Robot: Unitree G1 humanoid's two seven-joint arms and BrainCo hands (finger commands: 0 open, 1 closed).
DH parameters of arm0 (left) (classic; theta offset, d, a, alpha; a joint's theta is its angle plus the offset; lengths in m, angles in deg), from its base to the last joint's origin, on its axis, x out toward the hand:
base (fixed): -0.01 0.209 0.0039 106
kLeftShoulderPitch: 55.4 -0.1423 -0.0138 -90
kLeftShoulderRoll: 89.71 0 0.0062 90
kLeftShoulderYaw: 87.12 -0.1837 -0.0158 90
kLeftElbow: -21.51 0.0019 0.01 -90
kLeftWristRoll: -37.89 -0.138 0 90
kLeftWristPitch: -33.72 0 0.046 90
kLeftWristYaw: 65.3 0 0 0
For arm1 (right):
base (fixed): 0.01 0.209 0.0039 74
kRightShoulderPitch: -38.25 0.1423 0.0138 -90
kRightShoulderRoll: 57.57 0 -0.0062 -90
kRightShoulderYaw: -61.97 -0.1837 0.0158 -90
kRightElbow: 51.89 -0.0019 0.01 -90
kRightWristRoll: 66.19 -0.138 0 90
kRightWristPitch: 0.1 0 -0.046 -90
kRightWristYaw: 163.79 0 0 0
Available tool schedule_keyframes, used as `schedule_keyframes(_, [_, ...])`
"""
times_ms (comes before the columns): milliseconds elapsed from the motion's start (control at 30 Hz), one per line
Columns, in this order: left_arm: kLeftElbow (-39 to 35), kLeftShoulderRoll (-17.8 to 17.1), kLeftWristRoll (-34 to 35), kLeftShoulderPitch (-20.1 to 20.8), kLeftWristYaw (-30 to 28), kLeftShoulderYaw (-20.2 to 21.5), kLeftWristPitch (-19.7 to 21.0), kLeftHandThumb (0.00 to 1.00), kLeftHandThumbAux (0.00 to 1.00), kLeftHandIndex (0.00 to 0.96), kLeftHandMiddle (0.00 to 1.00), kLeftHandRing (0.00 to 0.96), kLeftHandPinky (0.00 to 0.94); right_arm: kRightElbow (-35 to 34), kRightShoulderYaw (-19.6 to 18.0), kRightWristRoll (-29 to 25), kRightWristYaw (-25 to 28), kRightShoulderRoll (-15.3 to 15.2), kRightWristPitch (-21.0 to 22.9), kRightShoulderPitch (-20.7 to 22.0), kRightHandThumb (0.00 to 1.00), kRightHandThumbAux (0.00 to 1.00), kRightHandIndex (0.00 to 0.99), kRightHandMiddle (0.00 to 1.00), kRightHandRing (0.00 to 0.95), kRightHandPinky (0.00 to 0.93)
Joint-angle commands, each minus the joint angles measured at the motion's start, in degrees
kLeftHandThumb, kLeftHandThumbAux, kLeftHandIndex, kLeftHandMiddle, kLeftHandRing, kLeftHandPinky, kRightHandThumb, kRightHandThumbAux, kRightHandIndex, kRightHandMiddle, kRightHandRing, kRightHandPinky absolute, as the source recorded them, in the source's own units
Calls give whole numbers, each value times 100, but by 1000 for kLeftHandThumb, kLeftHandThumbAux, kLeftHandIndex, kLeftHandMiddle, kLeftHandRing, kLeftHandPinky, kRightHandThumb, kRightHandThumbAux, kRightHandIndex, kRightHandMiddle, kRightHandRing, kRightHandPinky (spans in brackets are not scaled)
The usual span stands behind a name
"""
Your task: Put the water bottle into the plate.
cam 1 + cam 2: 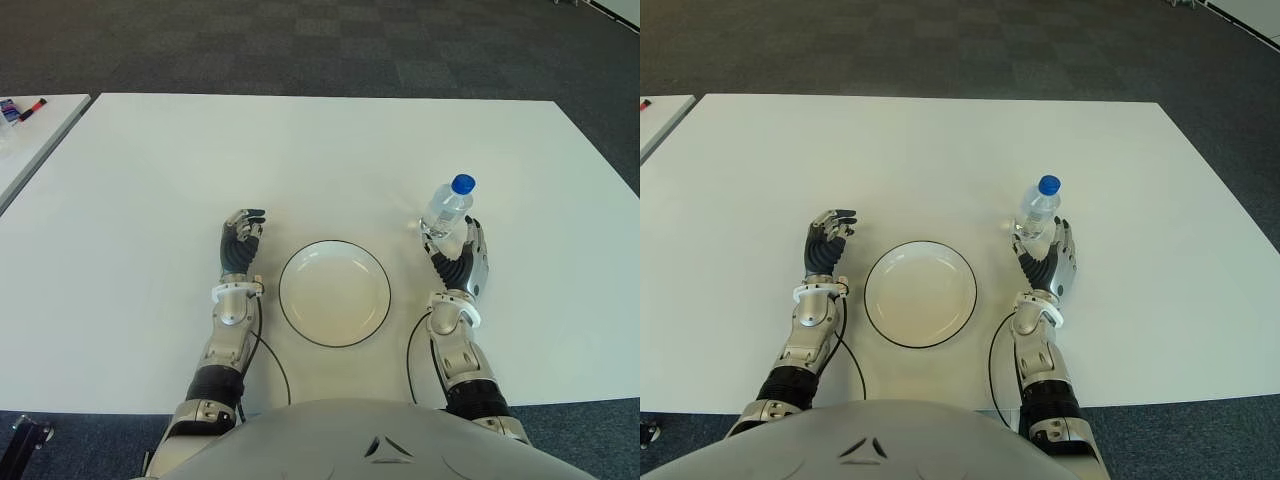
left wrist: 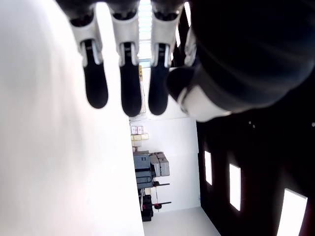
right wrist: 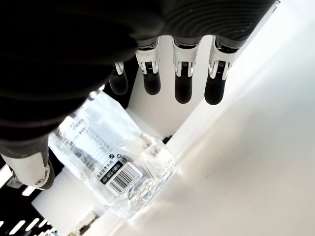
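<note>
A clear water bottle (image 1: 447, 207) with a blue cap stands upright on the white table (image 1: 300, 160), to the right of the plate. The white plate (image 1: 334, 293) with a dark rim lies in front of me, with nothing in it. My right hand (image 1: 458, 248) is just on the near side of the bottle, fingers spread. In the right wrist view the bottle (image 3: 118, 162) sits between thumb and straight fingers (image 3: 183, 91), and no grip shows. My left hand (image 1: 241, 238) shows beside the plate on its left, fingers relaxed and holding nothing.
A second white table (image 1: 30, 140) stands at the far left with small items (image 1: 22, 108) on it. Dark carpet (image 1: 320, 45) surrounds the table. The table's front edge runs close to my body.
</note>
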Motion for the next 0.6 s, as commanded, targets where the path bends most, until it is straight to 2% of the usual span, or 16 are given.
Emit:
schedule_keyframes(33, [39,30,-35,13,8,-8,18,718,708,414,350,363,393,254,65,-135,174,0,52,85,346,493,14,80,109,167])
schedule_keyframes(600, [-6,52,4,-20,-31,-7,109,717,708,413,344,349,373,272,134,-311,637,47,310,427,289,474,3,34,59,101])
